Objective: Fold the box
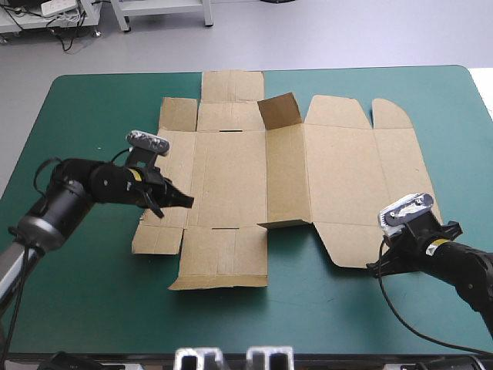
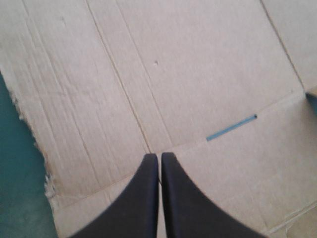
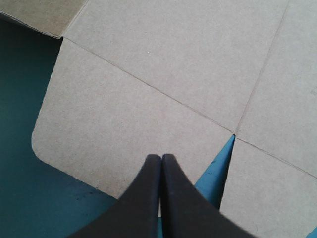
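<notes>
Box (image 1: 231, 177) mostly flat; left tool (image 1: 183, 202), right tool (image 1: 377, 267) pinched together at edges.

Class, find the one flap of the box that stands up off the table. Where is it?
In the high view the raised flap stands along the far side of the box, near its middle crease, about midway between the sheet's left and right ends.

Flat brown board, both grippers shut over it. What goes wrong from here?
1. The flat brown cardboard box lies on the teal-green table cover with nothing gripping it. A push from the shut left gripper may slide it instead of creasing it.
2. The shut right gripper is over the edge of the rounded flap and may skid off.
</notes>
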`<control>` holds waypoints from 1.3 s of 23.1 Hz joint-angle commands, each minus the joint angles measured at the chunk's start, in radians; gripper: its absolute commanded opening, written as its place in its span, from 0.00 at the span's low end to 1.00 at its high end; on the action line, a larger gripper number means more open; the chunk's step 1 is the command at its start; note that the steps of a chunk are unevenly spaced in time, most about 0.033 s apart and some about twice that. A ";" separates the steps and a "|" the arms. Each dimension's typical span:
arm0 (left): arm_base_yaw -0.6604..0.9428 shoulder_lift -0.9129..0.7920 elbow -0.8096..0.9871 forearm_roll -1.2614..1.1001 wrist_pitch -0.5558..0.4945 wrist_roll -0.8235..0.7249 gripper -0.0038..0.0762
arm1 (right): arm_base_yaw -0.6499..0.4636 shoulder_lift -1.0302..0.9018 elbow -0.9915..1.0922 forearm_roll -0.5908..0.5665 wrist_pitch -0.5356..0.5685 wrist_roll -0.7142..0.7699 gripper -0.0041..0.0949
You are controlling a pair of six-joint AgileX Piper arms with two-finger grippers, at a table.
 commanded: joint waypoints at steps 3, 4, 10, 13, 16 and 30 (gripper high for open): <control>0.244 0.099 -0.175 -0.317 0.133 0.316 0.07 | -0.001 -0.010 -0.027 0.013 -0.041 -0.010 0.02; 0.302 0.114 -0.186 -0.364 0.174 0.363 0.07 | -0.001 -0.010 -0.027 0.015 -0.041 -0.010 0.02; 0.569 0.219 -0.188 -0.406 0.371 0.404 0.07 | -0.001 -0.010 -0.027 0.015 -0.046 -0.010 0.02; 0.661 0.298 -0.188 -0.489 0.444 0.430 0.19 | -0.001 -0.010 -0.027 0.015 -0.026 -0.010 0.02; 0.668 0.360 -0.188 -0.493 0.444 0.445 0.43 | -0.001 -0.010 -0.027 0.015 -0.022 -0.010 0.02; 0.660 0.432 0.004 -0.680 0.444 0.616 0.59 | -0.001 -0.010 -0.027 0.019 -0.006 -0.010 0.02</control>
